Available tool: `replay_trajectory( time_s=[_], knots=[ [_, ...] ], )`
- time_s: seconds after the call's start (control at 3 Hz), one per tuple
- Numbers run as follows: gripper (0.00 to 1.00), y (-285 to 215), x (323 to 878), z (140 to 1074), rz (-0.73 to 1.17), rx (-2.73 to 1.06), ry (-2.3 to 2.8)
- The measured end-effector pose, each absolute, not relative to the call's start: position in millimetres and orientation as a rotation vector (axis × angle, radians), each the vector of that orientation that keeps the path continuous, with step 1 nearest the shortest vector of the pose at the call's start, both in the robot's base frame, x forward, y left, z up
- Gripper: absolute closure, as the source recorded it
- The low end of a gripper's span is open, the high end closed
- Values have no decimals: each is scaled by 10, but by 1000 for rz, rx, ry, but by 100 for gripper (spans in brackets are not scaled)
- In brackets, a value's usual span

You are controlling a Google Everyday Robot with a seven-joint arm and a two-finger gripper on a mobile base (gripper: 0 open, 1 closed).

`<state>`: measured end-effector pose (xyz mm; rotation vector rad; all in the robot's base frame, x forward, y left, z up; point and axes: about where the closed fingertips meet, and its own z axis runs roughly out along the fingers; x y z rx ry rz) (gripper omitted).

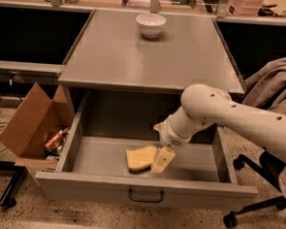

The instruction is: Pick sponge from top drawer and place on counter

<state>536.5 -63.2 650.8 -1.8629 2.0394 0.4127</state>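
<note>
The sponge (140, 158) lies flat on the floor of the open drawer (90, 188), near the middle and towards the front panel. The pincer (160, 166) is down inside the drawer at the sponge's right edge, touching it or just beside it, its yellow tip pointing at the drawer floor. Whether the pincer is open, closed or gripping the sponge cannot be told. The pale arm (230, 117) reaches in from the right, crossing over the drawer's right wall.

The drawer is pulled well out, and a small dark handle (145, 197) sits at the centre of its front. Above it is the grey bench (136, 57), which carries a white bowl (150, 24) near its far edge.

To the left of the drawer, on the floor, an open cardboard box (28, 121) stands tilted, with a can (54, 141) inside. To the right, a beige cloth (275, 88) is draped over a wheeled chair (234, 217).
</note>
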Motion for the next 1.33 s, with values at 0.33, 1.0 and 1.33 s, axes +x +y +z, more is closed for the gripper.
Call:
replay_trajectory(
  time_s=[0.33,1.0,1.33],
  knots=[
    [0,-640,5384,6117,440,-1841,2054],
    [42,-636,5399,5870,457,-1829,2058],
    [73,-636,5399,5984,457,-1829,2058]
  ],
)
